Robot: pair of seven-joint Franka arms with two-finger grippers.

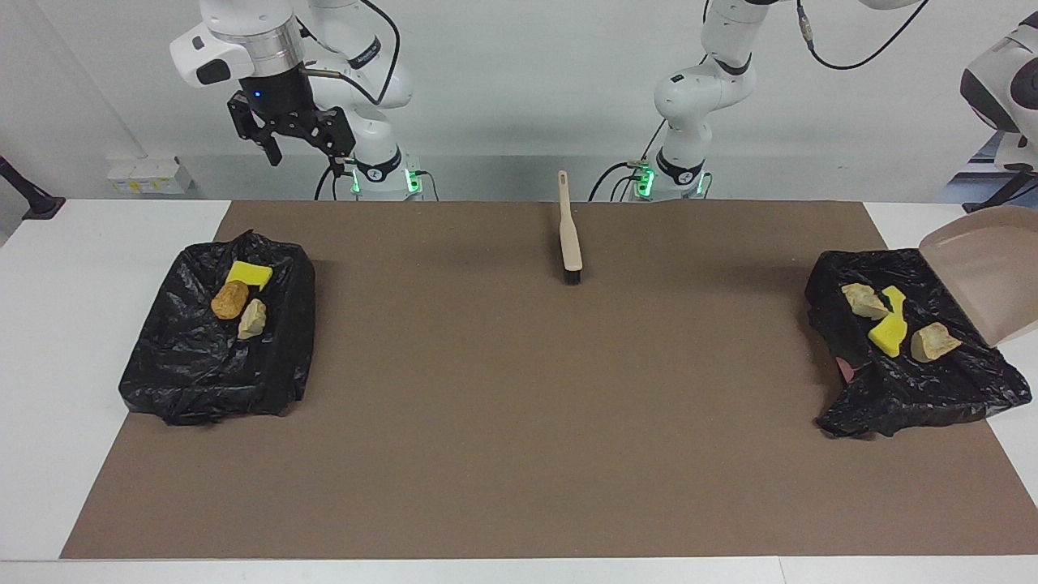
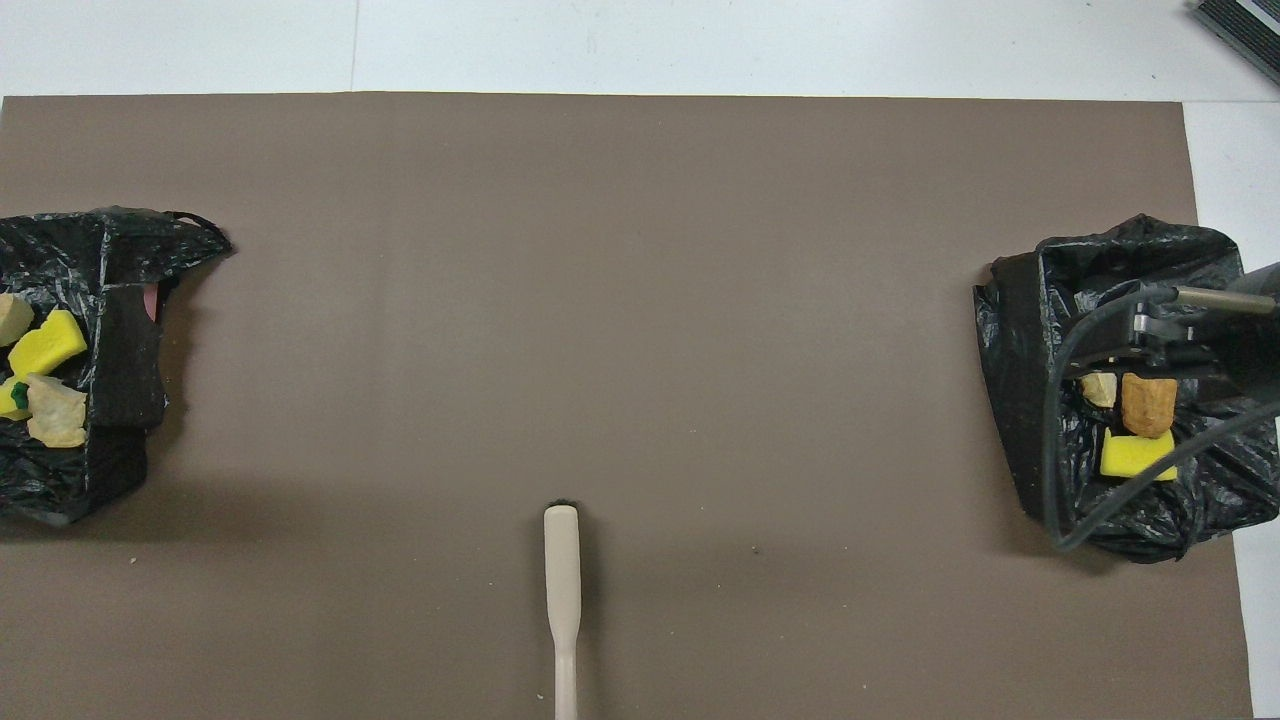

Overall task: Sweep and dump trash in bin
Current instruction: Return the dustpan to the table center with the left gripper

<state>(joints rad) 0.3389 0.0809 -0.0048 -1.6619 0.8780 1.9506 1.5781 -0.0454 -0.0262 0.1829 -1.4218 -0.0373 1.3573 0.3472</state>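
The trash lies in two black bag-lined bins. The bin [image 1: 186, 373] at the right arm's end holds a yellow sponge chunk [image 1: 249, 274], an orange roll [image 1: 229, 299] and a pale beige piece [image 1: 252, 318]. The bin [image 1: 900, 397] at the left arm's end holds a beige lump [image 1: 864, 300], yellow chunks [image 1: 888, 334] and a tan lump [image 1: 932, 342]. The beige dustpan [image 1: 981, 268] hangs tilted and empty beside that bin; the left gripper that carries it is out of view. My right gripper [image 1: 302, 154] is open and empty, raised high near the right arm's base.
The beige brush [image 1: 570, 235] lies on the brown mat [image 1: 519, 405] near the robots, midway between the bins; it also shows in the overhead view [image 2: 562, 590]. The right arm's wrist [image 2: 1240, 350] and cable cover part of a bin [image 2: 1020, 340] from above.
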